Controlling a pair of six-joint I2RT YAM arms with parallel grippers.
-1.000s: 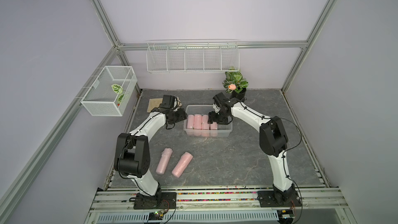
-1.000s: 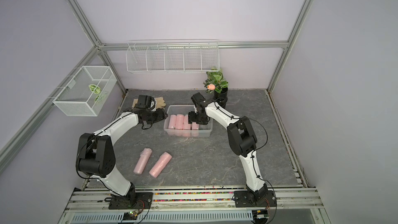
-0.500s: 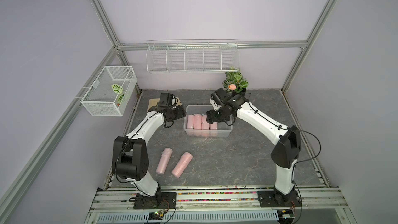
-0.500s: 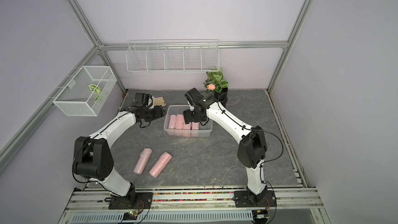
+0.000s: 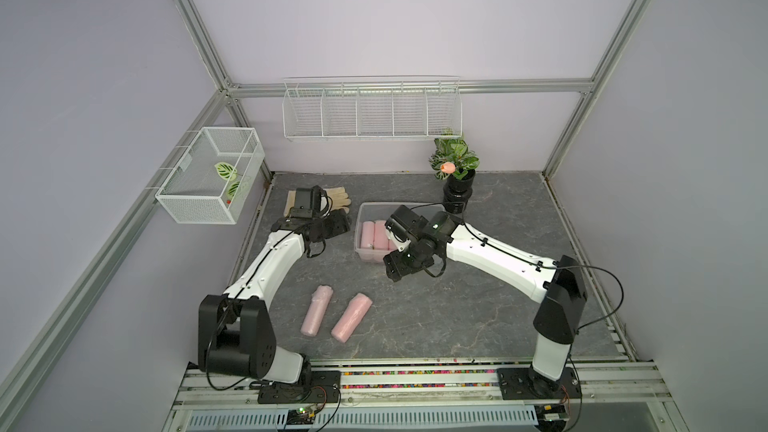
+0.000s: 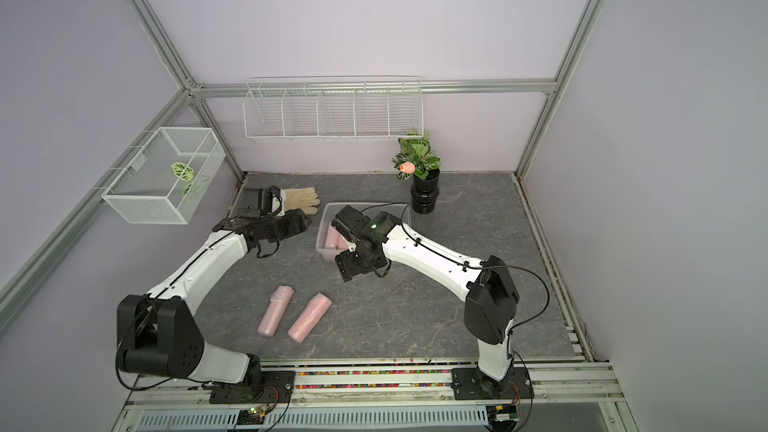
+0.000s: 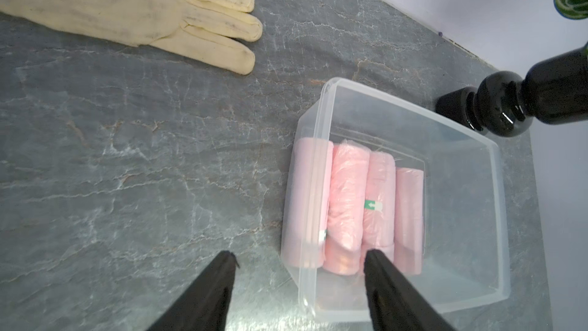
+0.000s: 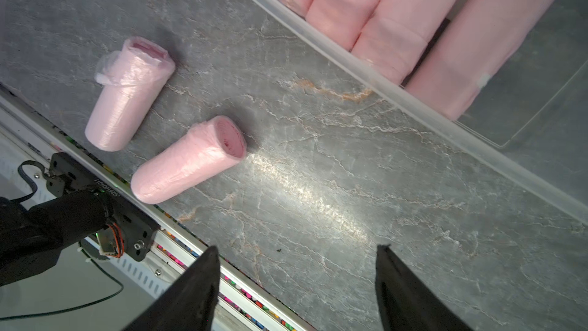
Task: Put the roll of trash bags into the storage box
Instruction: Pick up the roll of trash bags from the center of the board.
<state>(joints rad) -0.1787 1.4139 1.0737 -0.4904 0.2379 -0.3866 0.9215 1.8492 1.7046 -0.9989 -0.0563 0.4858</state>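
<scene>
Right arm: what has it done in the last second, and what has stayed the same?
The right gripper, open and empty, drew back from over the storage box toward the two loose rolls. Nothing was taken or let go. The left gripper rose and drew back a little; no roll moved.

**Storage box** (image 7: 501,205): clear plastic tub with rounded corners and a rim, upright and open-topped, toward the back of the grey counter (image 5: 457,305).
**Boxed rolls** (image 7: 346,199): pink, lying side by side at one end of the tub.
**First loose roll** (image 5: 317,311), **second loose roll** (image 5: 351,317): pink, lying near each other but apart on the counter's front, well clear of the tub.
</scene>
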